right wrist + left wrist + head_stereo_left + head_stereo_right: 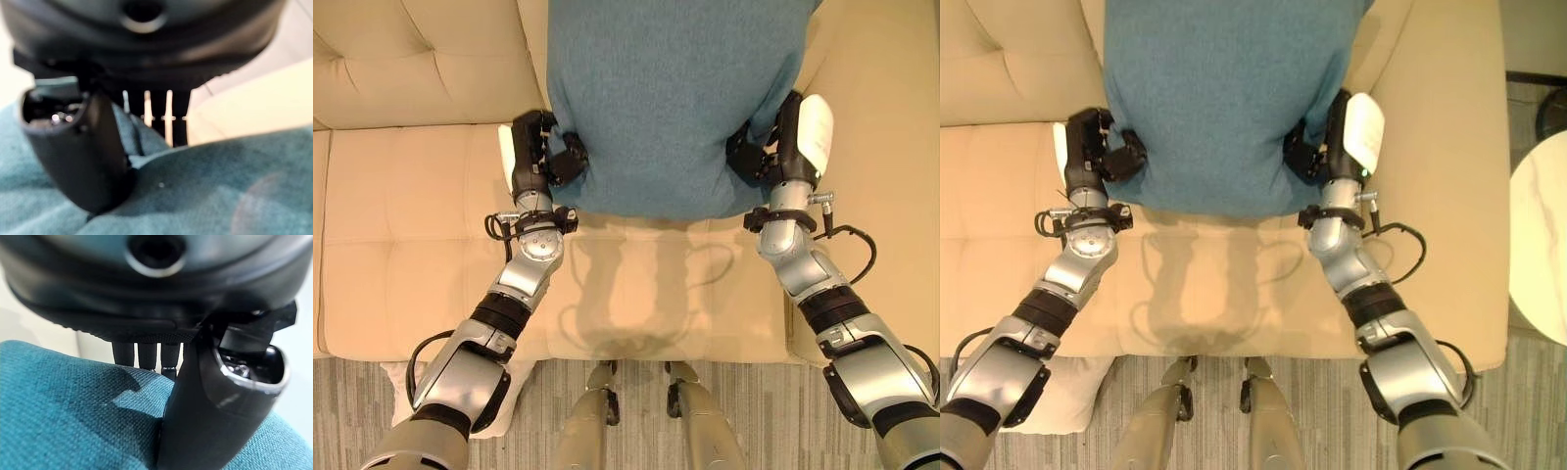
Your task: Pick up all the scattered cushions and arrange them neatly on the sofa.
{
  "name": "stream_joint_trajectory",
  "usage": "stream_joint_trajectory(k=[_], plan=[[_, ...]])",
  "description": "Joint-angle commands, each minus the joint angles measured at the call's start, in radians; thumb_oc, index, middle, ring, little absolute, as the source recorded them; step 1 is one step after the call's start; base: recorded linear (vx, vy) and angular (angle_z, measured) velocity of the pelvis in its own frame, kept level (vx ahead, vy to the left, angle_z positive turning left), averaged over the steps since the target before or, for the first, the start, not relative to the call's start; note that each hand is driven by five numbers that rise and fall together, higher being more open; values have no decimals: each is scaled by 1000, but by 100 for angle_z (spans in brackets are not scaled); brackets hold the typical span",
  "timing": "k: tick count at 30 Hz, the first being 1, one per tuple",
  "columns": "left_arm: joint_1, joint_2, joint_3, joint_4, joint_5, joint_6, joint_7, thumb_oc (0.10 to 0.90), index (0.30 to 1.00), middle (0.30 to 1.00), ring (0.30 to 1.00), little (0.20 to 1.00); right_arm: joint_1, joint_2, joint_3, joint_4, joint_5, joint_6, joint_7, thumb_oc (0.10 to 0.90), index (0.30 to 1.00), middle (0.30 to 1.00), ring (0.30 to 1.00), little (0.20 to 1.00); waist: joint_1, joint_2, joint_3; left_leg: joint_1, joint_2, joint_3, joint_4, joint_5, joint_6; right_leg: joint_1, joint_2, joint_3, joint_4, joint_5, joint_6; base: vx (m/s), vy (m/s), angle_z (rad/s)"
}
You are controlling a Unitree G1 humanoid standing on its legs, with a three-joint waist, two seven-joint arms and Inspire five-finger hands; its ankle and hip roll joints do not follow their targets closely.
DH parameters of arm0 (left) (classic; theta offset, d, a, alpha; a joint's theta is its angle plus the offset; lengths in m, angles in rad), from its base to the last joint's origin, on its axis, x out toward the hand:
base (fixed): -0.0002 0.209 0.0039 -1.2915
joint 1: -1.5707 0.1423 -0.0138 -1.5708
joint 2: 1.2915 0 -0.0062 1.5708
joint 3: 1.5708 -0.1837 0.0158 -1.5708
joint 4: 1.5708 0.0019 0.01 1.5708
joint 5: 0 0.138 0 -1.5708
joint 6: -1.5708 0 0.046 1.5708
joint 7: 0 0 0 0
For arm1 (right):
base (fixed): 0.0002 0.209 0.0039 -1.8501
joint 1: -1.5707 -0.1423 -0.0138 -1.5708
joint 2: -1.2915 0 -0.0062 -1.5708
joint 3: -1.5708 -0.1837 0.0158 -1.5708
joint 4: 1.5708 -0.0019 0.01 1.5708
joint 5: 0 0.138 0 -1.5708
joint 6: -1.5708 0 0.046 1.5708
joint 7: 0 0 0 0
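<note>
Teal cloth marked the cushion [666, 98], which stood over the seat of the cream sofa [401, 225], its upper part leaning against the backrest and its lower edge just above the seat. The left hand [533, 152] gripped the cushion's left lower edge: in the left wrist view its thumb [205, 406] pressed into the near face of the fabric while its fingers [142, 355] went behind the edge, pinching the cloth between them. The right hand [773, 147] clamped the right lower edge the same way; the right wrist view showed its thumb [83, 152] dug into the teal cloth and the fingers [156, 117] behind it. A white cushion [1067, 392] lay on the grey wood-look floor [764, 411] in front of the sofa, under the left arm. A round white table [1540, 235] stood to the sofa's right.
</note>
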Motion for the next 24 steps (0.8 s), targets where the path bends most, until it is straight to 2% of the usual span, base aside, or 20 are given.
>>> stream_joint_trajectory(k=[1,2,4,5,6,7,8,10,11,13,19,24], plan=[[-280,-15,-71,-69,116,-184,29,400,300,300,300,300,-258,35,61,-69,-84,-83,-108,400,300,300,300,300,14,-23,-68,-17,-22,-37,2,-58,-23,-6,-20,52,29,-70,65,0,0,0],[-303,-19,-80,-47,105,-179,28,400,300,300,300,300,-278,38,69,-43,-67,-77,-106,400,300,300,300,300,14,-22,-65,-16,-21,-38,-3,-54,-24,-9,-19,52,30,-70,65,0,0,0],[-386,-29,-113,48,82,-154,10,623,634,634,634,634,-349,53,95,61,-1,-59,-98,400,300,300,300,300,13,-16,-57,-11,-18,-39,-24,-38,-29,-10,-18,46,29,-68,66,-8,-6,10],[-391,-29,-113,52,80,-156,9,700,749,749,749,749,-354,52,96,65,0,-61,-98,433,349,349,349,349,13,-16,-54,-10,-18,-39,-25,-38,-29,-9,-18,46,29,-68,66,-10,-16,55],[-455,-32,-146,133,48,-137,-23,800,900,900,900,900,-412,66,120,158,64,-42,-77,725,787,787,787,787,15,-9,-50,0,-16,-44,-50,-22,-33,-5,-15,40,26,-66,66,-7,-15,34],[-488,-36,-161,183,25,-131,-41,800,900,900,900,900,-440,74,128,206,105,-37,-61,800,900,900,900,900,14,-7,-47,6,-16,-46,-60,-15,-34,-3,-13,37,25,-66,66,-7,-15,15],[-491,-36,-161,186,24,-132,-43,800,900,900,900,900,-444,74,129,208,107,-39,-61,800,900,900,900,900,14,-7,-44,7,-16,-46,-61,-15,-35,-2,-13,37,25,-66,66,-6,-13,-12],[-522,-44,-176,242,-44,-121,-90,800,900,900,900,900,-492,88,147,282,206,-26,-10,800,900,900,900,900,14,-2,-37,21,-15,-52,-83,-2,-40,6,-9,31,20,-64,66,-5,-25,26],[-519,-36,-183,261,-70,-114,-122,800,900,900,900,900,-504,90,151,322,294,-22,37,800,900,900,900,900,14,0,-32,33,-14,-54,-92,3,-44,14,-6,26,18,-64,65,-2,-23,23],[-471,-22,-180,233,-81,-103,-155,800,900,900,900,900,-484,79,164,312,324,-14,79,800,900,900,900,900,16,-1,-29,47,-15,-57,-98,3,-49,25,-2,18,16,-67,62,3,-37,-31],[-332,-7,-140,225,-95,-91,-185,800,900,900,900,900,-431,43,158,306,325,-11,121,800,900,900,900,900,22,-12,-13,61,-11,-55,-98,3,-52,38,3,18,15,-65,58,-17,-15,1],[-229,98,-98,178,-91,-87,-224,800,900,900,900,900,-328,-32,125,228,337,-19,172,800,900,900,900,900,23,-19,-11,79,-9,-47,-98,-1,-53,58,6,22,4,-61,58,-18,1,-4]])
